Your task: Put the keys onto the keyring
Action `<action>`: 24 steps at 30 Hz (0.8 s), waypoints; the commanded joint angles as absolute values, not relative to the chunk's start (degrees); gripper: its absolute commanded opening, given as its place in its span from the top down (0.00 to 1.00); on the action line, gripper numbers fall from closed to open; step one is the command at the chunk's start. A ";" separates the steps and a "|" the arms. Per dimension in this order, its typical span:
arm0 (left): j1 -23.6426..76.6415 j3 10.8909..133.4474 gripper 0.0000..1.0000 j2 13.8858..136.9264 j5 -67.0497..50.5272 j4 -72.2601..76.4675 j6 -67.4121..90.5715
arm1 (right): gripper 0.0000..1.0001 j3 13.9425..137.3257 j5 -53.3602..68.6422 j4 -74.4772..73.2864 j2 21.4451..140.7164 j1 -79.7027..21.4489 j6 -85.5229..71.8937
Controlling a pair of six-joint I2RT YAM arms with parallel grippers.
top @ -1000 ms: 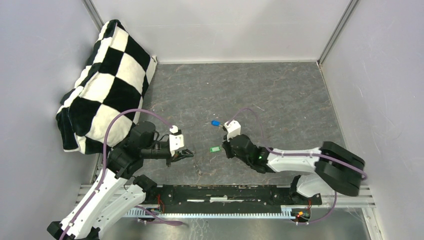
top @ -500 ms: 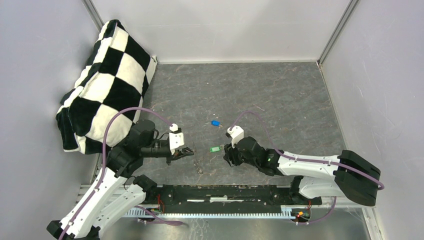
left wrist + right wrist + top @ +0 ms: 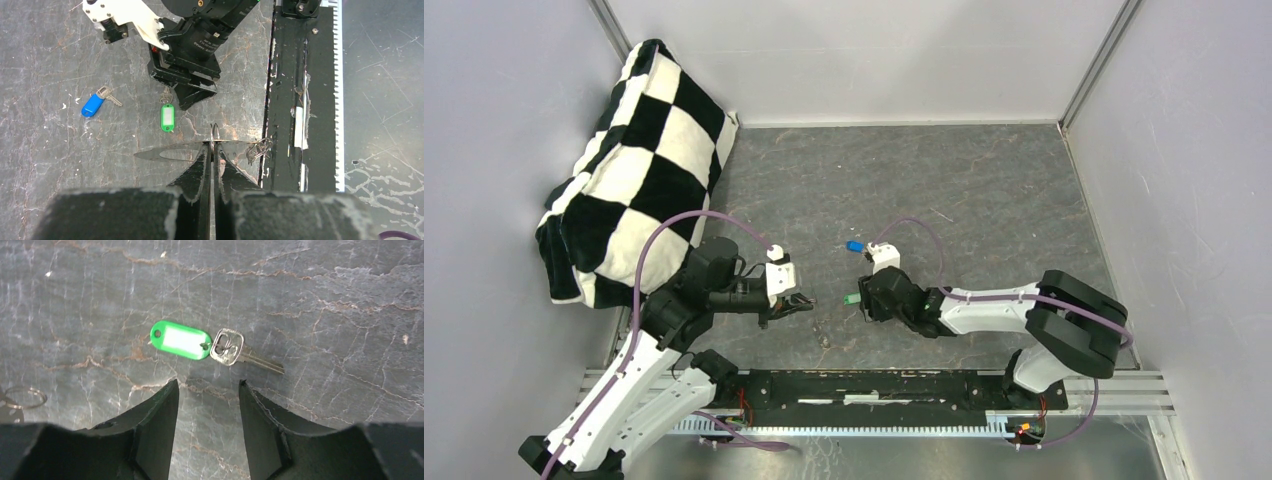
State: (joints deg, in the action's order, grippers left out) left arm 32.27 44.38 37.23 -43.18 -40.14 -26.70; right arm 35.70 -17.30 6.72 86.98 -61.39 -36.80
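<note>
Right wrist view: the green key (image 3: 200, 343) is seen flat on the table (image 3: 325, 300), at 12 o'clock of the open right pincer (image 3: 208, 386). The keyring (image 3: 214, 130) is pinched in the left pincer (image 3: 214, 148). The flat key could be pushed away, not gripped.

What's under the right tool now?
Bare table shows between the open right tool's fingers; the green-tagged key lies just ahead of them. Whatever lies beneath the tool's body is covered.
</note>
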 commanded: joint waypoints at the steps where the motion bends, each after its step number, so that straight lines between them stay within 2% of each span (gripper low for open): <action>1: 32.43 47.10 0.98 36.96 -44.08 -37.36 -25.51 | 0.46 39.55 -22.95 8.45 88.34 -61.35 -40.11; 8: 32.43 47.11 0.98 36.75 -43.99 -37.35 -25.83 | 0.46 40.61 -22.17 9.62 90.99 -60.48 -40.53; 24: 32.43 45.99 0.98 34.94 -43.12 -37.54 -26.72 | 0.56 43.88 -23.82 9.01 94.30 -60.64 -39.21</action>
